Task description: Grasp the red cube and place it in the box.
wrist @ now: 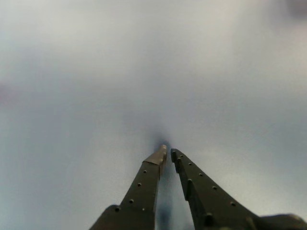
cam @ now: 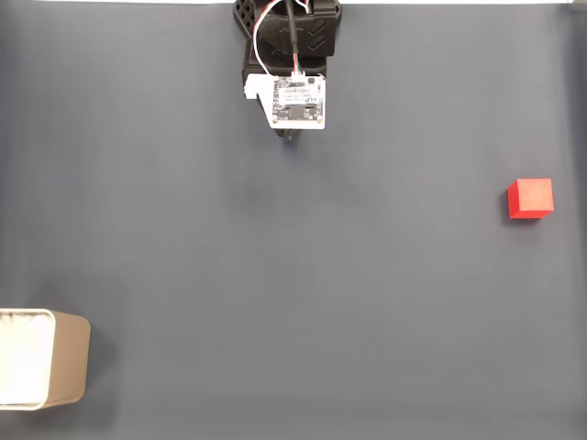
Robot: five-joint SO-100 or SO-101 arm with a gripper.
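Observation:
In the fixed view the red cube (cam: 531, 198) sits on the grey mat near the right edge. The box (cam: 44, 357), tan with a white inside, stands at the bottom left corner, partly cut off by the frame. The arm hangs at the top centre, and its gripper (cam: 291, 136) is mostly hidden beneath the white camera board, far from both cube and box. The wrist view shows the gripper (wrist: 168, 152) with its two dark fingers nearly touching at the tips, shut on nothing, pointing at bare blurred grey surface.
A plain grey mat (cam: 275, 275) covers the whole table in the fixed view. A thin white strip runs along the top edge behind the arm's black base (cam: 289, 27).

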